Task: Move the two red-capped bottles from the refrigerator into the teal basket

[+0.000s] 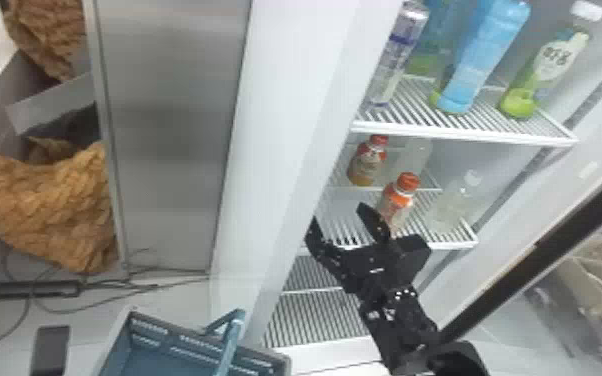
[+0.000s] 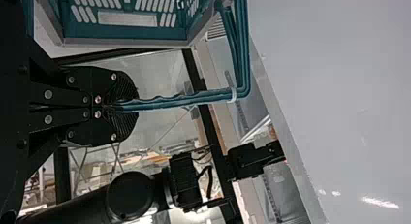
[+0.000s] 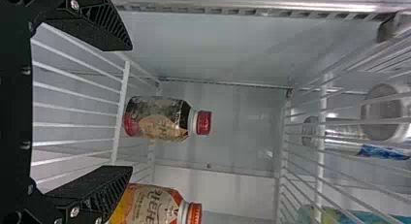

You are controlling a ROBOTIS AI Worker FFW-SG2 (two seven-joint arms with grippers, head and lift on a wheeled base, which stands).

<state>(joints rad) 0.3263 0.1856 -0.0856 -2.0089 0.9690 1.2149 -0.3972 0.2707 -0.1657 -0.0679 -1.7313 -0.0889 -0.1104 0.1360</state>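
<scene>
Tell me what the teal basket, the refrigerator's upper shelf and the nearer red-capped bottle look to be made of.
Teal basket: matte molded plastic, judging by its even color and slotted walls.
Upper shelf: probably metal wire with a smooth white coating, given its thin parallel bars.
Nearer red-capped bottle: likely plastic with a printed wrap, though glass remains possible.

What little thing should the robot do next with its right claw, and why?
I'd probably ease the right claw forward, toward the dark bottle with the red cap. The claw is wide open and holds nothing, and that bottle stands farther in, lined up with its gap. The orange bottle is off to one side, partly behind a finger.
</scene>
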